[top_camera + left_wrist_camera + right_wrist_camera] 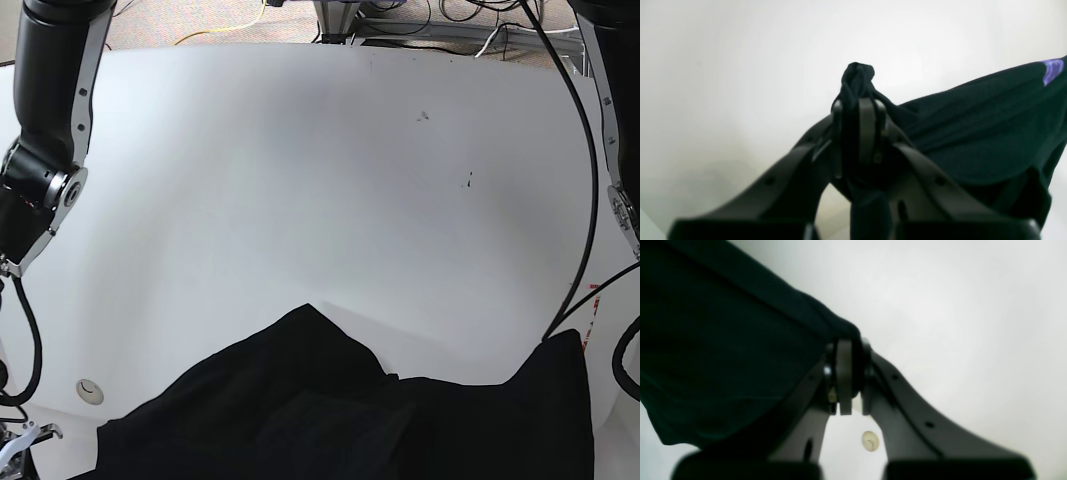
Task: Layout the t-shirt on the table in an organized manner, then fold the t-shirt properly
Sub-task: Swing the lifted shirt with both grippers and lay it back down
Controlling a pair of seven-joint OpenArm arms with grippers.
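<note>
The black t-shirt [330,400] hangs spread across the bottom of the base view, in front of the white table [300,180]; its print is hidden. In the left wrist view my left gripper [858,103] is shut on a bunched edge of the t-shirt [973,133], which stretches off to the right with a purple patch [1053,69] showing. In the right wrist view my right gripper [848,346] is shut on another edge of the t-shirt [723,356], which spreads to the left above the table [957,323]. Only part of one gripper shows in the base view.
A small round hole [90,392] sits near the table's left front and shows below the right gripper [870,441]. Red tape marks [591,300] lie at the right edge. Dark specks [423,115] mark the far tabletop. Cables [575,150] hang at the right.
</note>
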